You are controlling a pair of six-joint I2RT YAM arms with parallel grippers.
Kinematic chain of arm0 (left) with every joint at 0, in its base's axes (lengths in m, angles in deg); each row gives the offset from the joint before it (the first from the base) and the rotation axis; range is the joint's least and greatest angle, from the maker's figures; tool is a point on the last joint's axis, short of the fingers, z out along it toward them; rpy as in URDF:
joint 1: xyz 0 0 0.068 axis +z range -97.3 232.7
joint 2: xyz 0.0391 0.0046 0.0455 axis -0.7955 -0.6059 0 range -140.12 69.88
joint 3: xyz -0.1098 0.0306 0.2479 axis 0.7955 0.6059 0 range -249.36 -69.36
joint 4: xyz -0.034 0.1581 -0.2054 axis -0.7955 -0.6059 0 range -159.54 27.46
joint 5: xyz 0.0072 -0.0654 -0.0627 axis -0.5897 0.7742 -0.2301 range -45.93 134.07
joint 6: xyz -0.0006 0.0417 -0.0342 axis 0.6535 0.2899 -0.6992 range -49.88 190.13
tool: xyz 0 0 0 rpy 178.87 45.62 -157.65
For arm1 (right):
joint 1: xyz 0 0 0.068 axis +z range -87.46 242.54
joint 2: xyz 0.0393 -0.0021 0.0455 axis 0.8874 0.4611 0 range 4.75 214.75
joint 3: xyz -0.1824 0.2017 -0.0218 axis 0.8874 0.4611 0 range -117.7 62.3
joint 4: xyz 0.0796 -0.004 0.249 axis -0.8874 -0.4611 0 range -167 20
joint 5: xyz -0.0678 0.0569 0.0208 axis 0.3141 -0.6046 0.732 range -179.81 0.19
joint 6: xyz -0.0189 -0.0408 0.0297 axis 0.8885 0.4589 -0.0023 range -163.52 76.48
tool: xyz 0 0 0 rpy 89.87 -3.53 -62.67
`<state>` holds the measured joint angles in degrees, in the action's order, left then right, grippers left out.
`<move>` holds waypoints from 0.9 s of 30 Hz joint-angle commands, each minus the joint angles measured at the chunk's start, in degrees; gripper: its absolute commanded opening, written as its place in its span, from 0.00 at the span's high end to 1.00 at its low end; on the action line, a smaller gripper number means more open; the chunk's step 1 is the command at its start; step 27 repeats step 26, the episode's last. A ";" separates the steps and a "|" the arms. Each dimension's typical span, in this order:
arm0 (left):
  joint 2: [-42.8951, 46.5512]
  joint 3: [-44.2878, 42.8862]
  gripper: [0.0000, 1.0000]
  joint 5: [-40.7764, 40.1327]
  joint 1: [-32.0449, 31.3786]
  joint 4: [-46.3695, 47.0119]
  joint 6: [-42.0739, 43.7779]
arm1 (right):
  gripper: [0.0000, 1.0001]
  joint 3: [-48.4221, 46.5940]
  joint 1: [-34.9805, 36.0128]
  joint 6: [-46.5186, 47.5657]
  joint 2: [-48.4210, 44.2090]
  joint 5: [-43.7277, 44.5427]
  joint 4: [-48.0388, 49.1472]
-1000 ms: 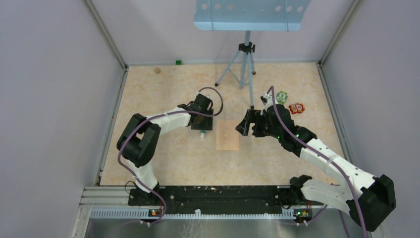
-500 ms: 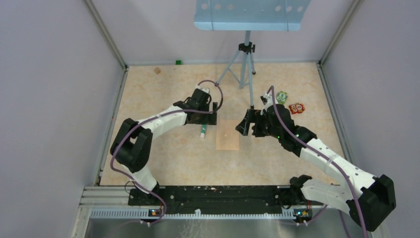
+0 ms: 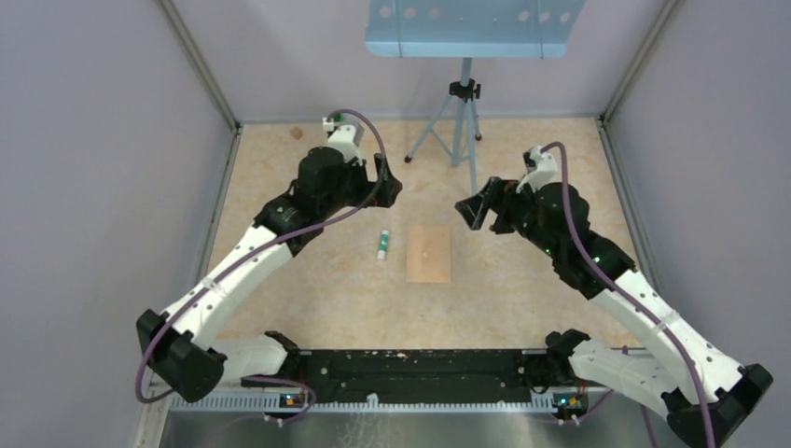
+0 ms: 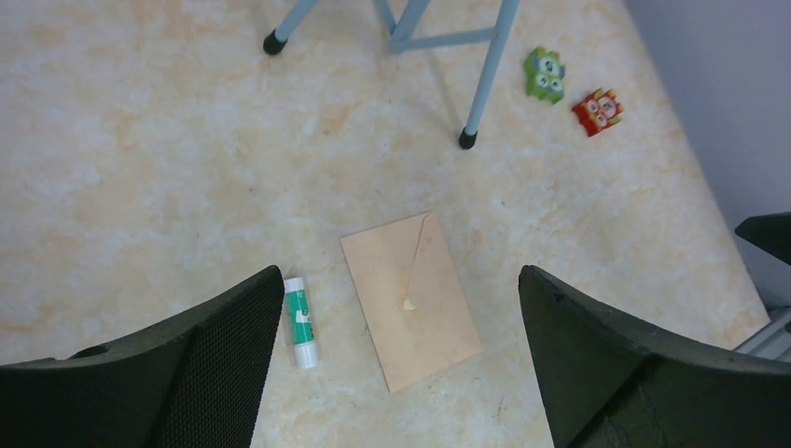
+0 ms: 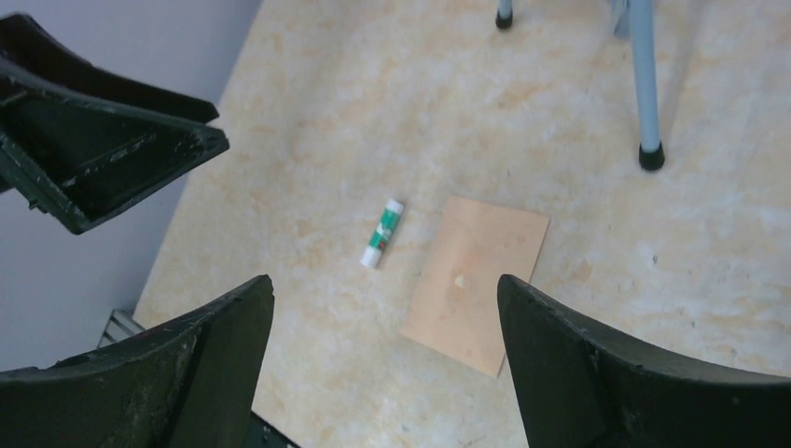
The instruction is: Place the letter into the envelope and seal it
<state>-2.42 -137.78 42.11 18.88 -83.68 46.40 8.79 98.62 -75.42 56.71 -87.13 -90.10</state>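
Note:
The pinkish-tan envelope (image 3: 429, 253) lies flat on the table with its flap down and a pale spot at its centre; it also shows in the left wrist view (image 4: 410, 297) and the right wrist view (image 5: 476, 280). No cream letter is in view. A green and white glue stick (image 3: 381, 245) lies just left of the envelope, also in the left wrist view (image 4: 300, 321) and the right wrist view (image 5: 383, 231). My left gripper (image 3: 386, 179) is open and empty, raised above and left of the envelope. My right gripper (image 3: 476, 210) is open and empty, raised to its upper right.
A blue-grey tripod (image 3: 455, 126) stands behind the envelope, one foot (image 4: 465, 140) close to it. A green toy (image 4: 545, 74) and a red toy (image 4: 598, 109) lie at the right rear. Grey walls enclose the table on three sides.
Both arms have lifted up and back from the table. The left gripper has let go of the glue stick, which now lies alone. The envelope has not moved.

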 commanded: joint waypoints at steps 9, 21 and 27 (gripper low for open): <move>13.18 -1.73 0.01 -0.16 0.09 2.15 1.68 | 0.12 -4.58 -0.48 3.52 -8.12 3.97 2.61; 14.55 -1.62 0.01 -1.74 0.10 1.20 1.66 | 0.12 -4.83 -0.48 3.70 -8.75 3.31 2.35; 14.36 -1.54 0.01 -1.16 0.14 1.00 2.16 | 0.11 -4.96 -0.48 3.64 -8.23 2.99 2.13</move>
